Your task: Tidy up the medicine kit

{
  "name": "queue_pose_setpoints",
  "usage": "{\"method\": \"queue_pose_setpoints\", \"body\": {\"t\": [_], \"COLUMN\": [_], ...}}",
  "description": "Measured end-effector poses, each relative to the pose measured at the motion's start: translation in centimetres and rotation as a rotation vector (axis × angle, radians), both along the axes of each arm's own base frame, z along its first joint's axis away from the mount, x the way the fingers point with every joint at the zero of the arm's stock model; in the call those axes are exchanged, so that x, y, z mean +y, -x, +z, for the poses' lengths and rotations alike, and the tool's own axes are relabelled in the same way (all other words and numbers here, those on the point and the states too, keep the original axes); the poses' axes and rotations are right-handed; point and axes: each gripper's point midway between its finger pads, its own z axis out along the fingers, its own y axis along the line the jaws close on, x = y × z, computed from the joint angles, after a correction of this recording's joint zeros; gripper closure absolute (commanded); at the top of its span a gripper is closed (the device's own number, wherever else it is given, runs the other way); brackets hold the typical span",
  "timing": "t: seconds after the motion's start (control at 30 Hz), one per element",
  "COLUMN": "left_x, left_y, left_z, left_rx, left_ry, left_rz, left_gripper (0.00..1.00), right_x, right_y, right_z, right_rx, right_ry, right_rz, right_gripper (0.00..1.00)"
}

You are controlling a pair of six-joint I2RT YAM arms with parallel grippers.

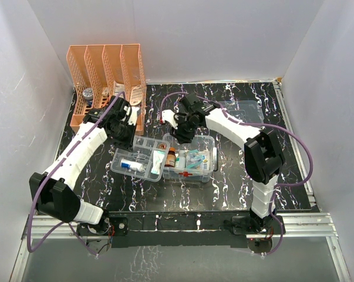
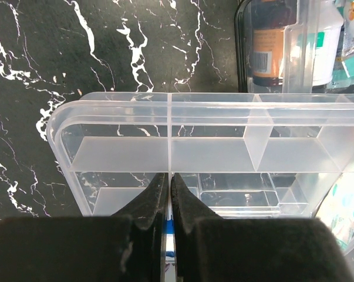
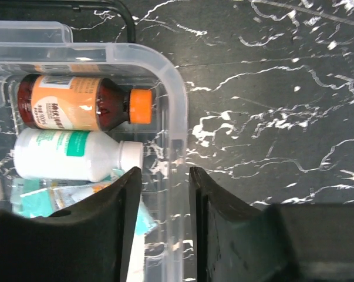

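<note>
The medicine kit [image 1: 213,154], a deep clear box with a red cross on its near side, sits mid-table. A brown bottle with an orange cap [image 3: 83,108], a white bottle [image 3: 71,155] and teal packets lie inside it. My right gripper [image 3: 165,173] stands open astride the kit's rounded corner wall [image 3: 175,117], one finger inside the box and one outside. A shallow clear divided tray [image 2: 106,111] is held up in the air at the kit's left side. My left gripper [image 2: 169,176] is shut on one of the tray's thin upright partitions.
An orange slotted file rack [image 1: 106,76] stands at the back left, close behind the left arm. A clear flat plastic piece [image 1: 242,110] lies behind the kit on the right. A white and blue tube [image 1: 131,165] lies in the tray.
</note>
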Motion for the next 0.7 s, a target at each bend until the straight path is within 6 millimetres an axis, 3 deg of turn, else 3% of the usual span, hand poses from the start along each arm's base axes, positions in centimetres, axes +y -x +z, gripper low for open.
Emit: {"method": "queue_pose_setpoints", "body": {"t": [0.1, 0.17, 0.3, 0.4, 0.5, 0.6, 0.7], "left_x": [0.0, 0.0, 0.1, 0.2, -0.1, -0.6, -1.3], "left_y": [-0.2, -0.3, -0.2, -0.5, -1.6, -3.2, -5.0], "left_z": [0.4, 0.5, 0.5, 1.0, 1.8, 2.8, 3.5], "left_rx": [-0.011, -0.015, -0.012, -0.016, -0.037, -0.060, -0.080], "left_ry": [0.002, 0.001, -0.007, -0.015, -0.017, -0.015, -0.011], "left_rz": [-0.004, -0.007, -0.011, -0.015, -0.020, -0.028, -0.034], "left_gripper": [1.00, 1.00, 1.00, 1.00, 1.00, 1.00, 1.00], "right_x": [0.0, 0.0, 0.3, -0.1, -1.1, -2.8, -5.3], "right_y": [0.7, 0.9, 0.3, -1.1, -3.4, -5.4, -6.8], "right_z": [-0.6, -0.6, 1.6, 5.4, 10.7, 16.6, 20.8], "right_rx": [0.019, 0.022, -0.026, -0.114, -0.269, -0.436, -0.546], "right_ry": [0.006, 0.001, -0.048, -0.115, -0.194, -0.275, -0.332], "right_rz": [0.002, -0.004, -0.034, -0.098, -0.198, -0.327, -0.476], "right_gripper": [0.44, 0.42, 0.33, 0.18, 0.07, 0.05, 0.06]}}
